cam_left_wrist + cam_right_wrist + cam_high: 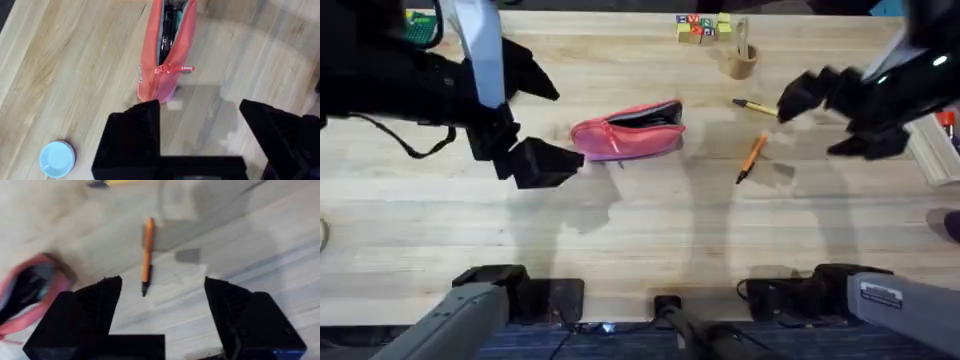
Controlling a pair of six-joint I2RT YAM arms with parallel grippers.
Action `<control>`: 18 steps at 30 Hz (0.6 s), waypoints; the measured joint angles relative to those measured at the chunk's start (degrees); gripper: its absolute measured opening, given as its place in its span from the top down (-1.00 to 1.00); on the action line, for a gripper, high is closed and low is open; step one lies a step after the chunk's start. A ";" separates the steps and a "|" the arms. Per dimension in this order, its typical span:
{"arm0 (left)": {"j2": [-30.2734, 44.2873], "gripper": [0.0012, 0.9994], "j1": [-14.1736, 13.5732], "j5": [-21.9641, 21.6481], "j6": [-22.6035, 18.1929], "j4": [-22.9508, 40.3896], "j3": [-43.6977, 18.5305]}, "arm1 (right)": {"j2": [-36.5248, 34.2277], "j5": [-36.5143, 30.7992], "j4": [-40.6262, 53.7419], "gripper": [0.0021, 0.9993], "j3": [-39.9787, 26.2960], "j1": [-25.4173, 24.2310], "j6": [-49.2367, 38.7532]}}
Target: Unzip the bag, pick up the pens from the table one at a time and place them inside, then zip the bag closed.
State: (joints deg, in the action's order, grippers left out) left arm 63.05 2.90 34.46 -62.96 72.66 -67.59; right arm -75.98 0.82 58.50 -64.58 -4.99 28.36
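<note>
The pink bag (pixel 625 130) lies on the table (pixel 650 240) left of centre, its zipper partly open on a dark inside. In the left wrist view the bag (pixel 167 50) shows its zipper pull (pixel 172 68) near the closer end. My left gripper (pixel 545 118) hovers open just off the bag's left end, nothing between its fingers (pixel 135 135). The orange pen (pixel 752 157) lies right of the bag, the yellow pen (pixel 755 106) behind it. Open and empty, my right gripper (pixel 820 122) hangs above the table, right of both pens. The orange pen (pixel 147 255) lies ahead of its fingers (pixel 95 305).
Coloured blocks (pixel 703 27) and a small wooden cup (pixel 742 60) stand at the back. A white object (pixel 935 150) lies at the right edge. A light blue round disc (pixel 57 158) sits on the table near the left gripper.
</note>
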 joint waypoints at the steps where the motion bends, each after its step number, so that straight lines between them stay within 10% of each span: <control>1: 0.00 -0.99 0.00 0.00 0.00 -0.02 0.00 | -0.56 0.01 -0.81 -0.99 1.58 0.00 0.00; 18: 0.00 -0.99 0.00 0.00 0.00 0.00 0.00 | -1.56 0.00 -15.50 -0.99 15.34 1.36 4.28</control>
State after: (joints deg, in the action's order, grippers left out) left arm 63.05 2.90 34.46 -62.96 72.66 -67.59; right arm -77.54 0.82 43.00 -49.24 -3.64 32.64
